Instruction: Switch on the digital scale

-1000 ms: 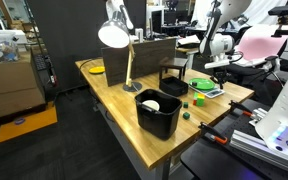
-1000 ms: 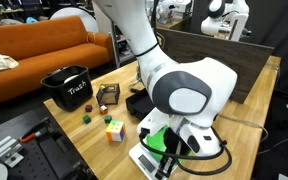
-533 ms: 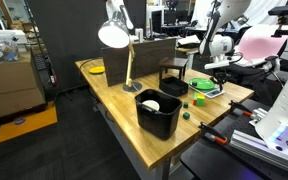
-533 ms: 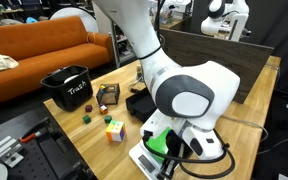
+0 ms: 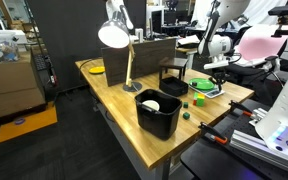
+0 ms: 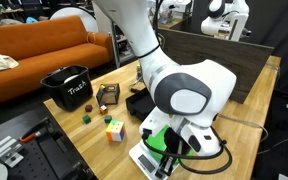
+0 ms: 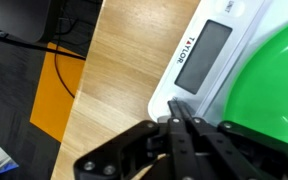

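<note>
The scale (image 7: 187, 88) is judged light, rigid and liable to skid: press, not grasp, with gripper (image 7: 177, 119) fingers pressed together, at the display's (image 7: 206, 55) 7 o'clock.

Apparently "TAYLOR" on the digital scale (image 7: 198, 68)

white rounded arm (image 6: 144, 45), dark grey joint cap (image 6: 188, 101), black pincer (image 7: 177, 121), black cable (image 6: 222, 150)

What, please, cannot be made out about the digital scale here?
- Wrist view: the gripper hides any button beneath it on the digital scale.
- Exterior view: the arm hides most of the scale.
- Exterior view: the scale is too small.
- Wrist view: frame edge cuts the green object.
</note>
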